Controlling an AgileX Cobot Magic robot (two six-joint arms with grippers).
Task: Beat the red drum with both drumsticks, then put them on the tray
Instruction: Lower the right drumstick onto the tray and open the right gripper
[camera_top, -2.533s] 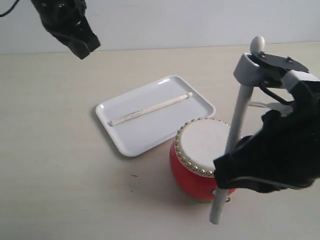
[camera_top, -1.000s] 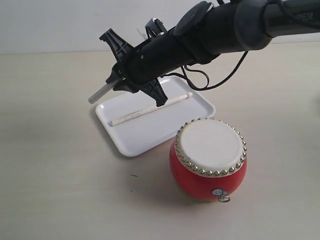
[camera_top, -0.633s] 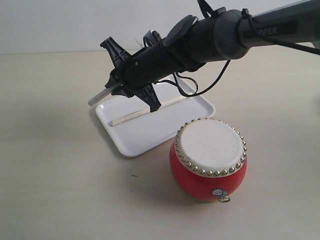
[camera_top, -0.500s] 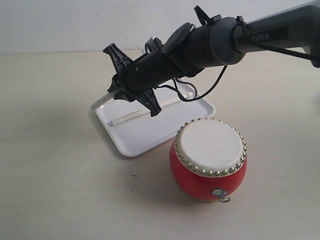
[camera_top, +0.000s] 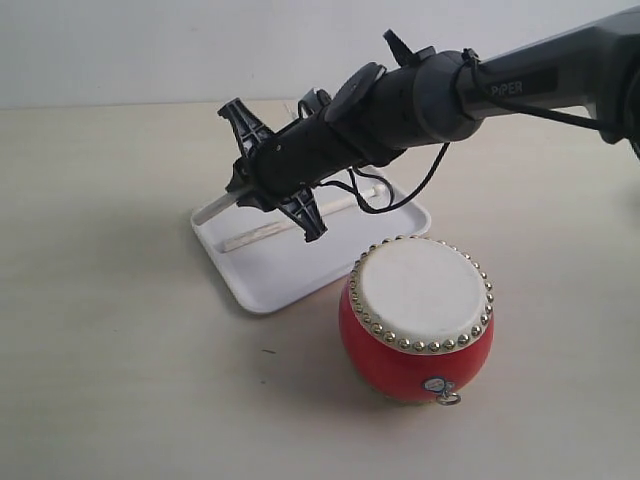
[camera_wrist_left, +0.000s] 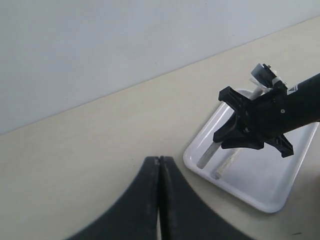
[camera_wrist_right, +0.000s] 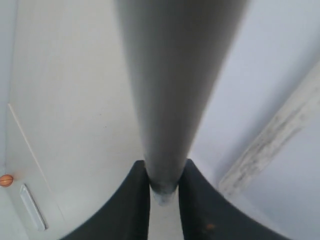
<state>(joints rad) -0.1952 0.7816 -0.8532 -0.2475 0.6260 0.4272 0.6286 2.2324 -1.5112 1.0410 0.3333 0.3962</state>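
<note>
We see a red drum (camera_top: 385, 360) with a glossy lacquered body, a matt cream skin (camera_top: 420, 290) and shiny gold metal studs (camera_top: 420, 347). The tray (camera_top: 290, 268) is glossy white plastic. The drumstick (camera_top: 250, 238) lying on it looks like pale, rough-grained wood. The table (camera_top: 120, 350) is matt.

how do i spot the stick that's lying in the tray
Start at the red drum; the white tray sits beside it. The stick lies loose and diagonal in the tray, unlike the other stick, clamped in the right gripper.
</note>
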